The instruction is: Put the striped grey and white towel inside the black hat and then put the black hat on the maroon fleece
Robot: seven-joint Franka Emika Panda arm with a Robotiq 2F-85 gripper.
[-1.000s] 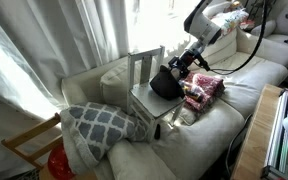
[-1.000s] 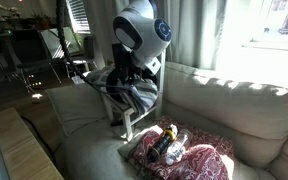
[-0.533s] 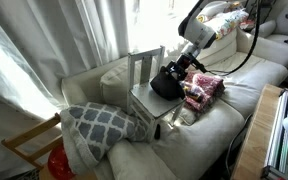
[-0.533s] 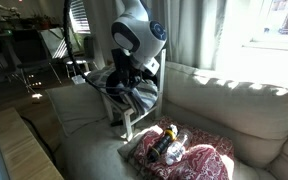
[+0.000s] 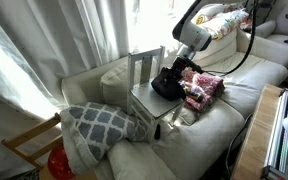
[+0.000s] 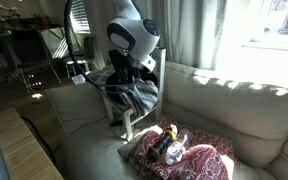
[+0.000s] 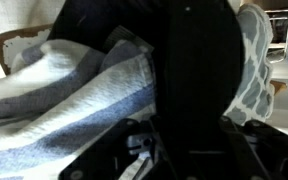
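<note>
The black hat (image 5: pixel 165 85) sits on a white chair (image 5: pixel 144 100) that stands on the couch. The striped grey and white towel (image 6: pixel 136 97) lies in and under it, spilling over the chair's edge. My gripper (image 5: pixel 177 71) is down on the hat's side towards the maroon fleece (image 5: pixel 203 90). In the wrist view the black hat (image 7: pixel 194 60) fills the space between the fingers of the gripper (image 7: pixel 184 150), which is closing on it, and the towel (image 7: pixel 69 100) lies to the left. The fleece (image 6: pixel 206 162) is spread on the couch seat beside the chair.
A grey and white patterned pillow (image 5: pixel 99 122) leans on the couch in front of the chair. A small object (image 6: pixel 169 146) lies on the fleece. Curtains (image 5: pixel 44 50) hang behind the couch. A wooden frame (image 5: pixel 29 145) stands by the armrest.
The arm has come lower onto the hat and the jaws have gone from wide open to partly closed, still closing on the hat's black fabric. Hat, towel and fleece have stayed in place.
</note>
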